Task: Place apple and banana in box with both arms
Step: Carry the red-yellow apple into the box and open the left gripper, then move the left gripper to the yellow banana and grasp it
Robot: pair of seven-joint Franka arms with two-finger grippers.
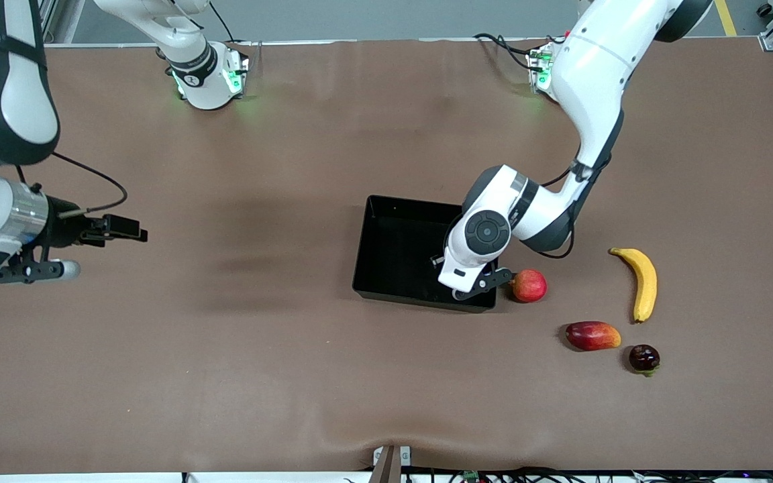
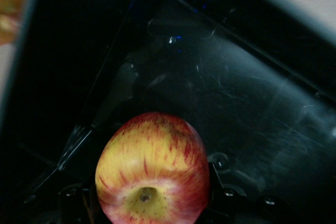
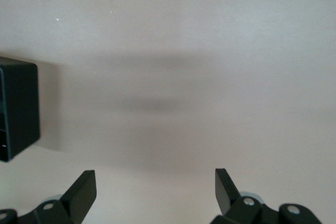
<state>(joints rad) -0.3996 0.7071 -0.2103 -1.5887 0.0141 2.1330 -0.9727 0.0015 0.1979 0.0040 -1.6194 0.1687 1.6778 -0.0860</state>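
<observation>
Black fingers of the left gripper (image 2: 149, 203) are closed on the apple (image 2: 152, 174), a small, smooth, round fruit, red streaked with yellow, its yellowish stem dimple facing the wrist camera. The gripper hangs over the box (image 1: 393, 251), above the box corner toward the left arm's end of the table and nearest the front camera; the glossy, scuffed black floor lies directly under the fruit, so release looks like the next step. The box is a low-walled plastic bin near the table's centre.

The banana (image 1: 641, 283), curved, matte yellow, dark-tipped, lies toward the left arm's end, its long axis running roughly from the base edge toward the front edge. The left arm is clearly nearer to it.

The right gripper (image 3: 155, 192) waits with fingers spread, over bare brown mat at the right arm's end.
</observation>
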